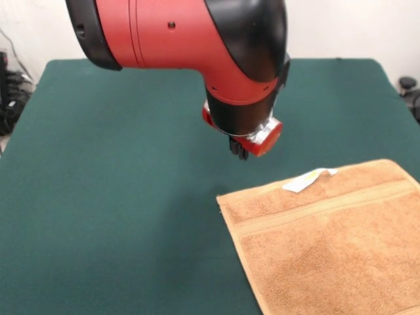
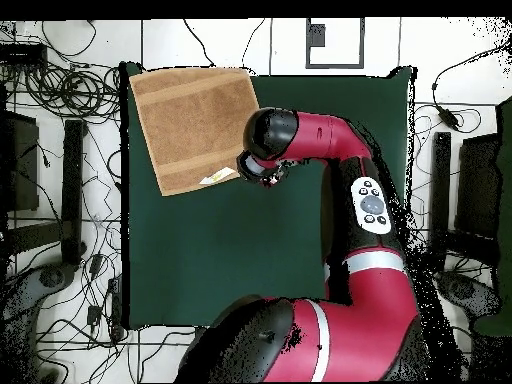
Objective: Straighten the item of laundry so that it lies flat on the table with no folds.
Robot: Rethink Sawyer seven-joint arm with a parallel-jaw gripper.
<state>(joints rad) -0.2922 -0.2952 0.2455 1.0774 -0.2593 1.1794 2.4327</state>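
**Towel spread at table corner, gripper hanging just off its label edge**

The tan-orange terry towel (image 1: 328, 243) lies opened out on the dark green table (image 1: 118, 197), w/ no folds that I can make out. In the front view it fills the lower right and runs off the picture's right and bottom edges; in the overhead view it sits at the table's upper-left corner, turned a bit askew to the table edges, its far edge at or just over the table's rim. A woven band (image 1: 321, 207) crosses the towel near the hem closest to the robot, and a second band shows near the opposite hem in the overhead view. The small white label (image 1: 308, 179) lies folded in from the hem onto the towel (it looks slightly curled up).

The red and black arm (image 1: 197, 39) reaches in from above, wrist bent down. The gripper (image 1: 240, 150) hangs above bare table just beside the label edge of the towel, apart from the cloth, nothing in it as far as I can see. Only dark finger stubs show under the red wrist flange, so can't tell how far apart they stand.

Cables and dark equipment lie on the floor around the table.
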